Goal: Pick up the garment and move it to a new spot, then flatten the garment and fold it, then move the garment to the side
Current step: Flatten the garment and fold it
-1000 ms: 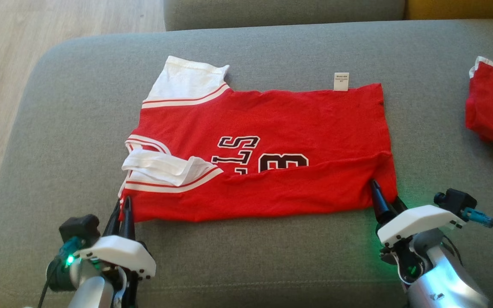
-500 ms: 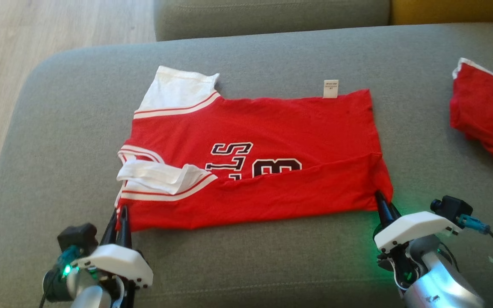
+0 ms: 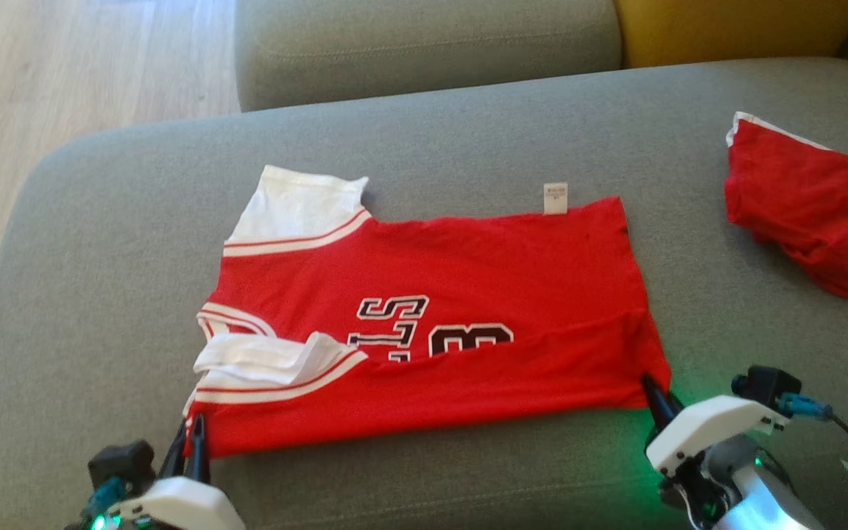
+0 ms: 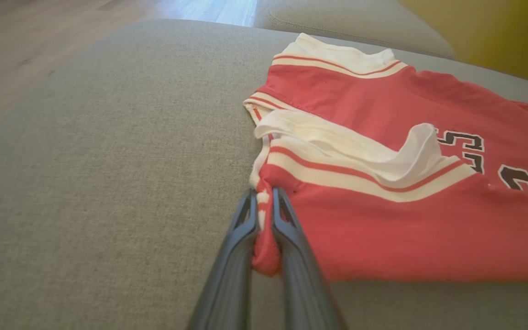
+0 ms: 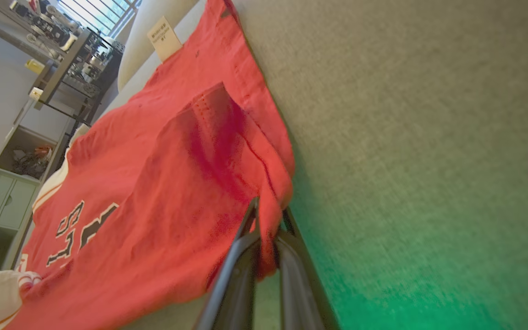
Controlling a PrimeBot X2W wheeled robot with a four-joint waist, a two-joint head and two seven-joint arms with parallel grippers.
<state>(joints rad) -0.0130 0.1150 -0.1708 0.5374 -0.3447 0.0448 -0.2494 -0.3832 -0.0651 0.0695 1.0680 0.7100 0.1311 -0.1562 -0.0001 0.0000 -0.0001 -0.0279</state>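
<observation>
The garment (image 3: 424, 324) is a red jersey with white sleeves and black lettering, spread on the grey sofa seat (image 3: 100, 243) with its near edge folded over. My left gripper (image 3: 190, 434) is shut on the jersey's near left corner, and the left wrist view shows red cloth (image 4: 264, 243) pinched between the fingers (image 4: 236, 247). At the near right corner my right gripper (image 3: 654, 391) is shut on the hem. In the right wrist view the cloth (image 5: 177, 183) runs between that gripper's two fingers (image 5: 241, 256).
A second red cloth (image 3: 807, 206) lies crumpled on the seat at the far right. Behind the seat are a grey cushion (image 3: 424, 44) and a yellow cushion (image 3: 733, 29). Wooden floor (image 3: 63, 73) lies beyond the seat's left edge.
My right gripper has shut on the garment's near right corner. The head camera has tilted and turned, so the whole scene sits lower and farther left in the picture.
</observation>
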